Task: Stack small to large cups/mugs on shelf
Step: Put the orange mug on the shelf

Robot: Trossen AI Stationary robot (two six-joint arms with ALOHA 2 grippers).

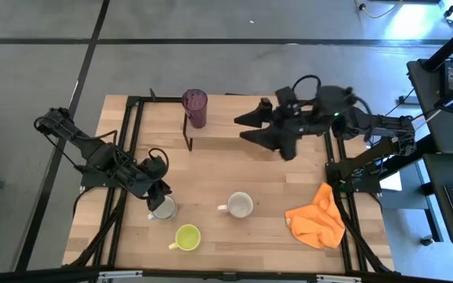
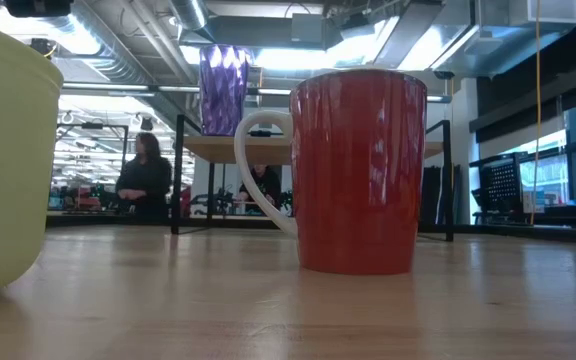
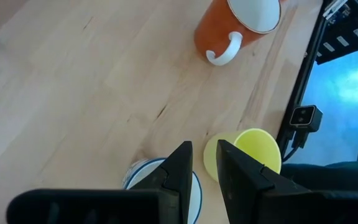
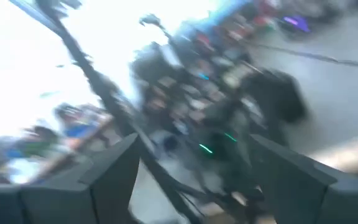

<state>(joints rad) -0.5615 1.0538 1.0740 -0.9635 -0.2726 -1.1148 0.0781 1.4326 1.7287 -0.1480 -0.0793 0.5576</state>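
Cups half-sorted: purple tumbler (image 1: 194,106) stands on the shelf (image 1: 211,126).
Left claw (image 3: 204,163) hangs above the patterned mug; right claw (image 4: 191,168), spread, hovers near the shelf.

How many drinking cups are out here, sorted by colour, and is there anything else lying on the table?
Purple tumbler, on the shelf: 1
Red mug, white inside: 1
Yellow-green mug: 1
White patterned mug, under the left end effector: 1
Orange cloth: 1
Total: 4 cups and 1 cloth, 5 things.
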